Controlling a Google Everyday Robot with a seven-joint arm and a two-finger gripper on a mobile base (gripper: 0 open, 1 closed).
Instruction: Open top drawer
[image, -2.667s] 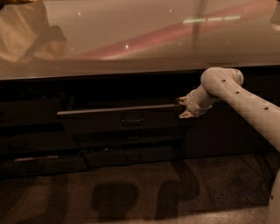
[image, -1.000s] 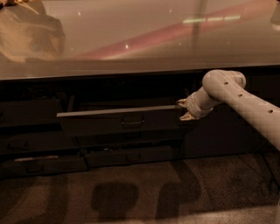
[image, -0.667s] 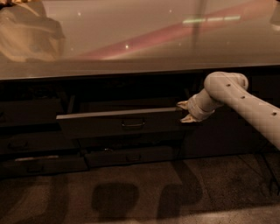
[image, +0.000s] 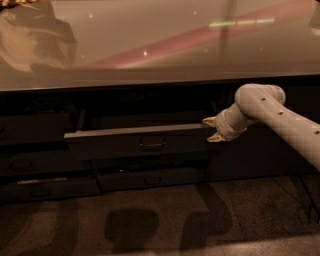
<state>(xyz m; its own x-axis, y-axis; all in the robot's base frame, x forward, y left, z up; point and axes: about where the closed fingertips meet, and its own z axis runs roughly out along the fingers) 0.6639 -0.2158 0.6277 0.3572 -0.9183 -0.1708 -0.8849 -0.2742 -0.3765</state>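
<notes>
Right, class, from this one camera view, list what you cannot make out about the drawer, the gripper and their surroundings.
- Top drawer: its inside is hidden by its own front and the shadow under the countertop.
- Gripper, at the drawer's right end: too dark to tell whether it grips the front.
- Arm: cut off by the right edge, so the base is unseen.
- Pale shape on the countertop, top left: blurred and cut by the edge, so it cannot be identified.

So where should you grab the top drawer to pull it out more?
Probably the small handle in the middle of the top drawer front, coming straight at it from the front. It looks like a little bar to hook, and pulling from the centre should keep the drawer straight. Right now the gripper is at the drawer's right end, fingers apart.
</notes>
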